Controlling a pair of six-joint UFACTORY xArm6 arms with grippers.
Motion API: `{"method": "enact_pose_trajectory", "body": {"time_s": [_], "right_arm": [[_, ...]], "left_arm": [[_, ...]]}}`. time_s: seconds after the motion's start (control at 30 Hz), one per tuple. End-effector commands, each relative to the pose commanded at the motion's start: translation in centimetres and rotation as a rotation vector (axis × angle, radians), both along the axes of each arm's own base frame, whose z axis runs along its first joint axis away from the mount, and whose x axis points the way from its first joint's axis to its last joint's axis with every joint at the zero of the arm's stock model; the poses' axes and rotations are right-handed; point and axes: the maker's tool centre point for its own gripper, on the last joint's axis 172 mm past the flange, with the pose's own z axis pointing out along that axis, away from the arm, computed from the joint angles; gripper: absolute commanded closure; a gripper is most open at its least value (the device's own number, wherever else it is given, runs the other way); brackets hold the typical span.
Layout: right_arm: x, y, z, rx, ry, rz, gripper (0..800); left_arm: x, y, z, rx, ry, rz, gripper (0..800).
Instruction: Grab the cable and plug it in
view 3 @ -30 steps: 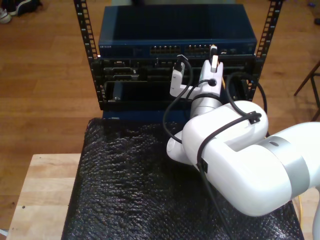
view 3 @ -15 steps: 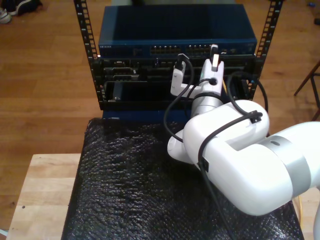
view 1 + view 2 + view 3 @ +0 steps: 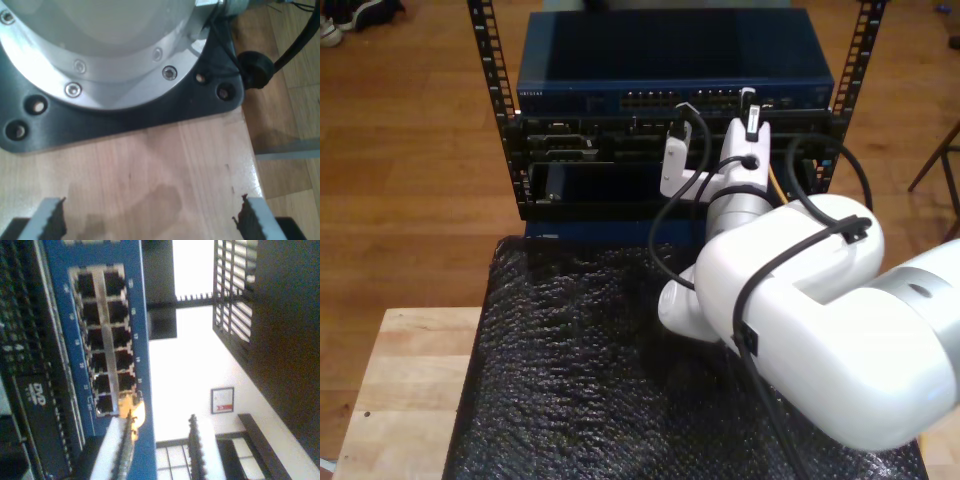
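1. The cable point(image 3: 131, 412) shows in the second wrist view as a small yellow-orange, glossy tip, pinched at the tip of one toothed finger point(image 3: 117, 450) of my second gripper point(image 3: 160, 450); its plug is too blurred to make out
2. That tip sits right at the last port of the block of sockets on the blue switch point(image 3: 140, 315); whether it is seated inside, I cannot tell
3. In the exterior view a thin yellow-orange line of the cable point(image 3: 775, 186) runs down beside the white wrist, just below the switch point(image 3: 670, 70)
4. My second gripper point(image 3: 749, 103) is closed on the cable, with its other serrated finger standing a little apart
5. The switch is a flat blue metal box with two rows of square dark sockets framed in pale grey; it rests at the top of a black perforated rack point(image 3: 490, 70), with dark units stacked under it
6. A black, crinkled, shiny sheet point(image 3: 560, 370) covers the light wooden table point(image 3: 400, 380) in front of the rack
7. My first gripper point(image 3: 150, 220) is spread wide with nothing between its ridged pads, above pale wood and a round silver arm base point(image 3: 110, 55) bolted on a black plate
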Motion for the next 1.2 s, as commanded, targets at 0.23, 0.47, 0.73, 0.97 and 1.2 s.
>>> {"method": "enact_pose_trajectory", "body": {"time_s": [0.23, 0.47, 0.73, 0.97, 1.2], "right_arm": [[-2.7, -0.9, 0.1, -0.011, 0.079, 0.025, 465], [-6.0, -2.8, 0.5, -0.002, 0.194, 0.066, 427], [-8.5, -6.9, 2.1, 0.033, 0.294, 0.091, 398], [-8.0, -11.7, 2.0, -0.007, 0.419, 0.122, 318], [-7.9, -19.0, 0.6, -0.045, 0.528, 0.059, 246]], "left_arm": [[0.0, 0.0, 0.0, 0.0, 0.0, 0.0, 0], [0.0, 0.0, 0.0, 0.0, 0.0, 0.0, 0], [0.0, 0.0, 0.0, 0.0, 0.0, 0.0, 0], [0.0, 0.0, 0.0, 0.0, 0.0, 0.0, 0], [0.0, 0.0, 0.0, 0.0, 0.0, 0.0, 0]]}}
